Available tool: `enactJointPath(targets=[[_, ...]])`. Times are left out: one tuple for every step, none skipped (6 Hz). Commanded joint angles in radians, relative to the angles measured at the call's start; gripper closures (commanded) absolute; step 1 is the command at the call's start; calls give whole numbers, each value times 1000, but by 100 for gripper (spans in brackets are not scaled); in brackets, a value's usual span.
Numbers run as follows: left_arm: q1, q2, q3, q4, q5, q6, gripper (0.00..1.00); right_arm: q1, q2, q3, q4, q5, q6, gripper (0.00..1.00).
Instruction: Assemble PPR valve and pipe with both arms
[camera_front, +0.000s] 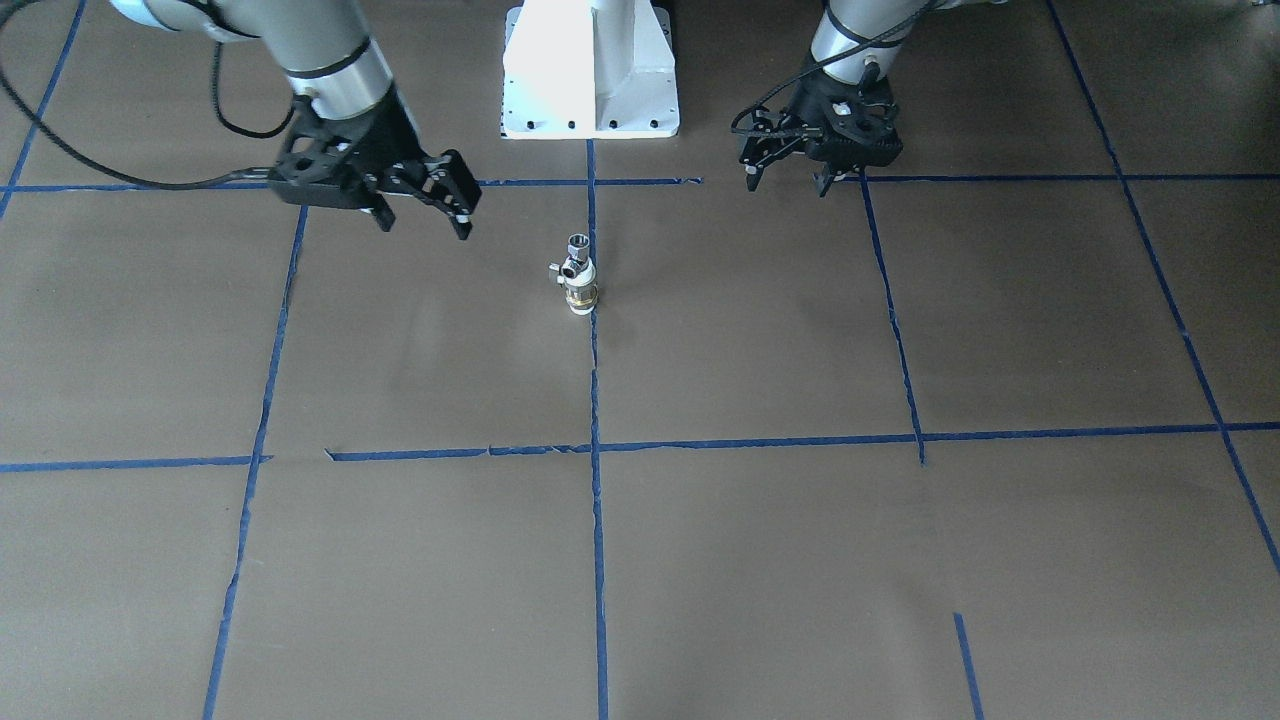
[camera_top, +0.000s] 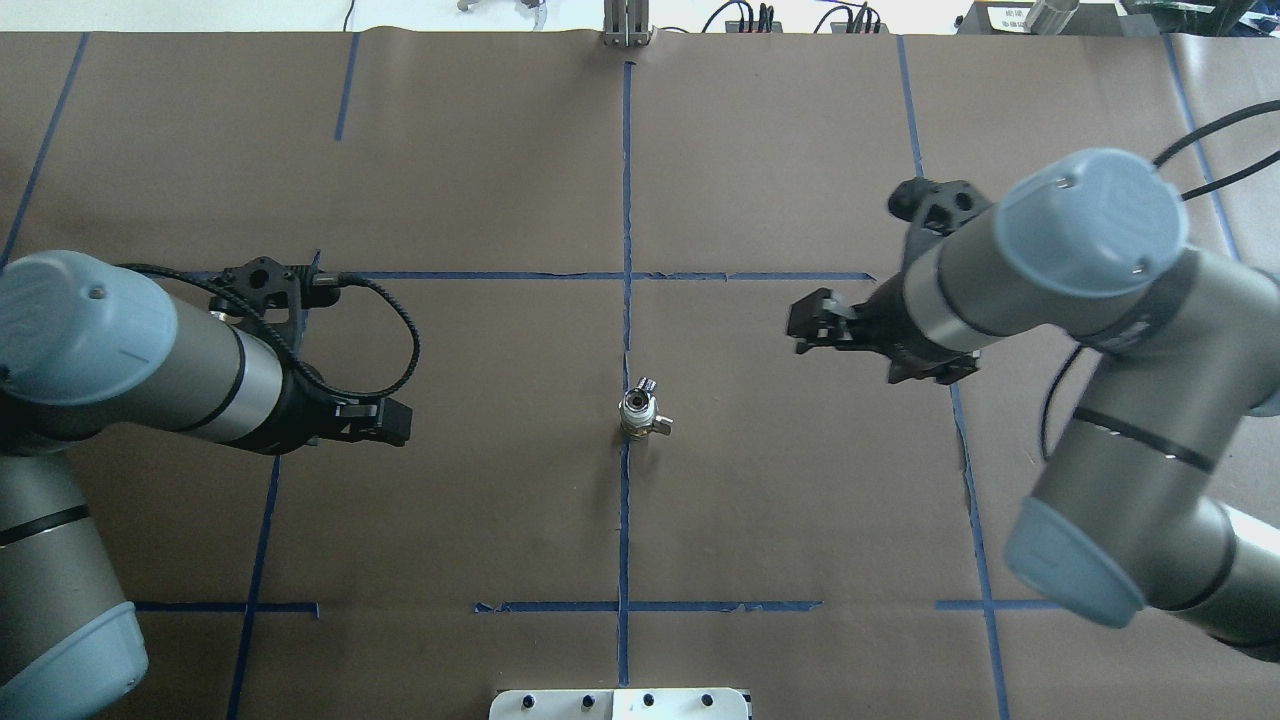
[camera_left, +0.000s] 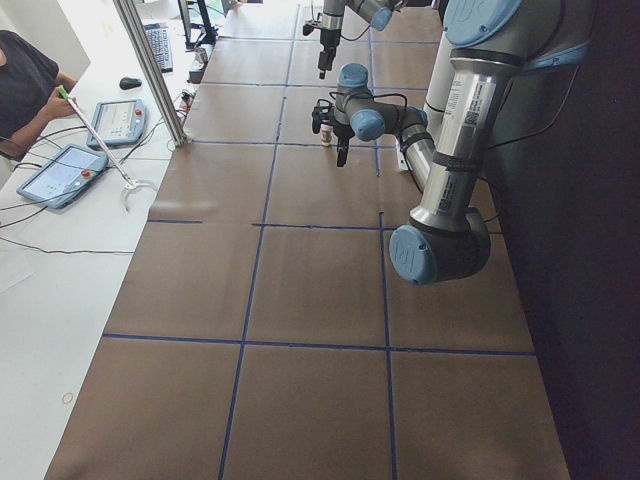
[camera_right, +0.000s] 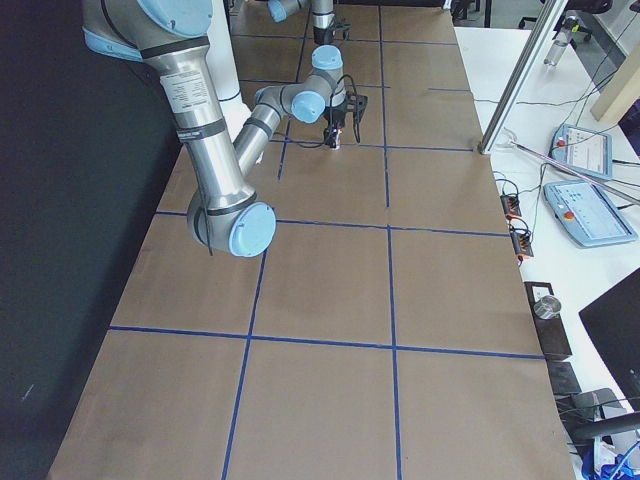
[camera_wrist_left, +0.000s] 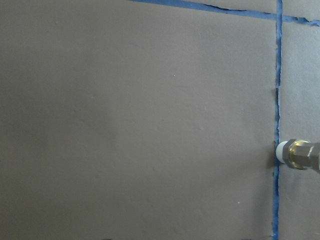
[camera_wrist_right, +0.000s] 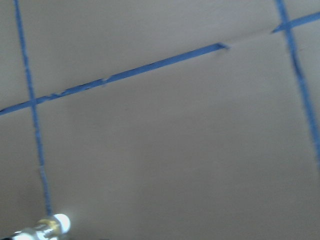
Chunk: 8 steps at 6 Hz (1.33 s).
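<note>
The PPR valve (camera_front: 581, 293), white ends with a brass band, stands upright on the brown table on the middle blue tape line. The silver pipe fitting (camera_front: 575, 256) sits on top of it, hex opening up. Both show together in the overhead view, the valve (camera_top: 641, 424) under the fitting (camera_top: 637, 403). My left gripper (camera_front: 788, 182) is open and empty, hovering well off to the valve's side. My right gripper (camera_front: 424, 224) is open and empty on the other side. The valve's end shows at the edge of the left wrist view (camera_wrist_left: 298, 154) and blurred in the right wrist view (camera_wrist_right: 49, 227).
The white robot base (camera_front: 590, 70) stands behind the valve. Blue tape lines (camera_front: 596, 500) divide the brown table cover. An aluminium post (camera_left: 150, 70) and tablets (camera_left: 62, 172) stand on the white bench beyond the table's far edge, where an operator sits.
</note>
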Motion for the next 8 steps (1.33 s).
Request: enactJointPath(targets=[[-77, 149, -69, 0, -7, 153, 3, 225, -255, 40, 1, 87, -453, 0], [-151, 230, -75, 0, -95, 279, 1, 393, -351, -4, 1, 193, -702, 0], [-254, 289, -74, 2, -190, 448, 0, 583, -413, -104, 1, 352, -1005, 0], [-360, 352, -68, 9, -273, 599, 0, 739, -415, -233, -1, 436, -1259, 0], [-479, 421, -62, 18, -309, 798, 0, 798, -420, -283, -5, 422, -1404, 0], [-593, 491, -22, 23, -352, 977, 0, 829, -467, -288, -2, 418, -1475, 0], [-770, 516, 77, 34, -446, 1190, 0, 838, -493, -280, 1, 418, -1505, 0], [-915, 500, 260, 34, -477, 1405, 0, 838, -494, -279, 1, 418, -1503, 0]])
